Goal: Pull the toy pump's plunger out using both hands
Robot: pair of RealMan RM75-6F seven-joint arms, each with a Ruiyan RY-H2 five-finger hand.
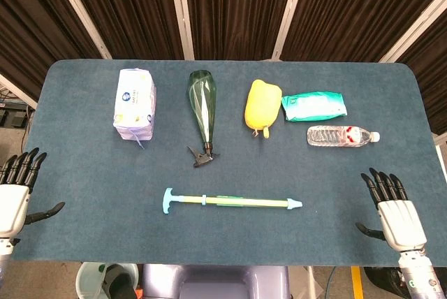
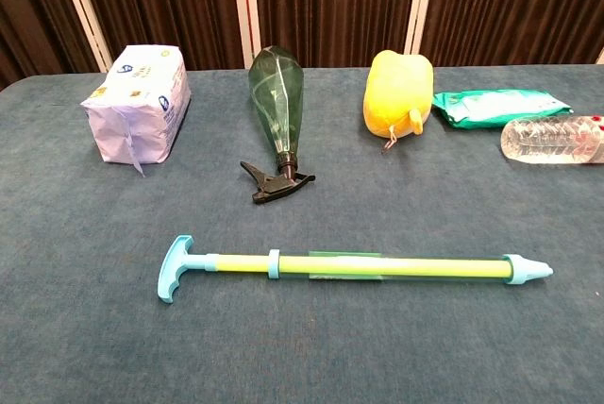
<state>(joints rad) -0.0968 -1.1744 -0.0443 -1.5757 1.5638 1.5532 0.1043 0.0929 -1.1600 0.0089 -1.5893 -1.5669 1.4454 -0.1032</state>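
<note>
Two hands wait at the near edge of the broad blue felt-covered counter (image 1: pixel 84 229), nothing grasped. Along the middle of that counter lies the long toy pump (image 1: pixel 234 202), a yellow-green tube with a pale blue T-handle (image 1: pixel 167 200) at the robot's left end and a pale blue nozzle tip (image 1: pixel 295 205) at its right, flat and untouched, well apart from both hands. A stretch of rod shows between handle and collar, so the plunger looks partly out already, by my read.

Behind it, from bigger to smaller: the dark green plastic spray bottle (image 1: pixel 202 112) on its side with the black trigger toward the pump, the white-and-lilac tissue pack (image 1: pixel 135 103), the green wet-wipe packet (image 1: pixel 314 105), the yellow soft pepper-shaped toy (image 1: pixel 262 107), the clear water bottle (image 1: pixel 342 135).

The left hand (image 1: pixel 15 191) is over the counter's left edge, fingers spread, empty. The right hand (image 1: pixel 394 214) hovers near the right corner, fingers apart, empty too.

The risk: the round, smooth tube may roll or skid if one hand pulls before the other pins it, and a sweep could clip the spray trigger nearby.
</note>
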